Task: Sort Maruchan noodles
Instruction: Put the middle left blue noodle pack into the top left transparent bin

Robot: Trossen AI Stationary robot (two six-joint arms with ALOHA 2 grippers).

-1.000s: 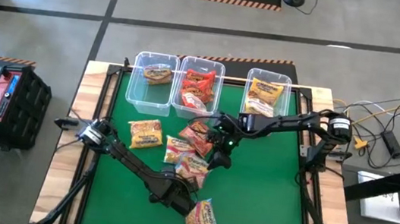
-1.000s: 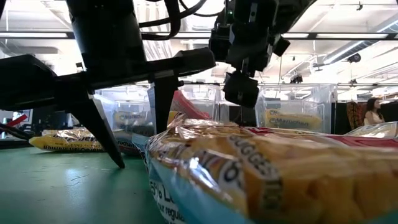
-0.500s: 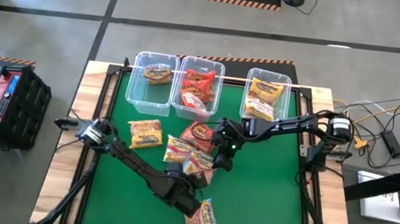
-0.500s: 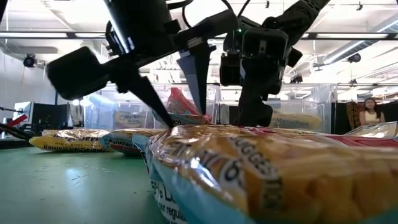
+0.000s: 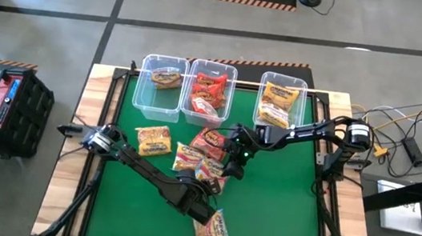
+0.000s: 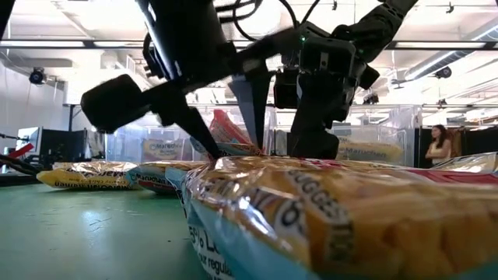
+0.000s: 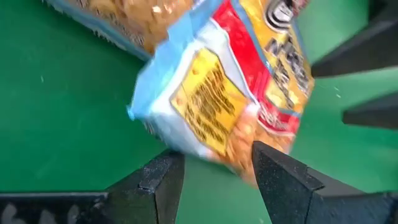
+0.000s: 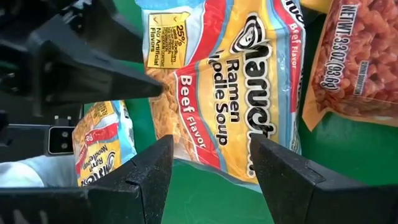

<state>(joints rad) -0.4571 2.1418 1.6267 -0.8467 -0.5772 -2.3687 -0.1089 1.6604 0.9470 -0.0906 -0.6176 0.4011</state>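
my left gripper (image 5: 206, 191) sits low in the middle of the high view, at the near end of the loose pile of maruchan noodles (image 5: 199, 158). its fingers (image 7: 163, 183) are spread, one on each side of the corner of a beef flavor packet (image 7: 227, 93) that lies flat on the green mat (image 5: 282, 199); i cannot tell whether they touch it.

my right gripper (image 5: 234, 163) hangs at the right edge of the same pile, centre of the high view. its fingers (image 8: 142, 180) are spread too, over a packet printed "ramen noodle soup, beef flavor" (image 8: 224, 93), with a red packet (image 8: 360, 62) beside it toward the upper right of the right wrist view.

in the high view one packet (image 5: 214, 231) lies alone at the bottom centre, just beside my left gripper, and a yellow packet (image 5: 152, 140) lies apart at the left of the pile. three clear bins stand in a row along the top edge of the mat: the left bin (image 5: 159, 95) has one packet, the middle bin (image 5: 210, 94) has red ones, the right bin (image 5: 281, 102) has yellow ones.

in the low view a person (image 6: 436, 148) stands at the far right.
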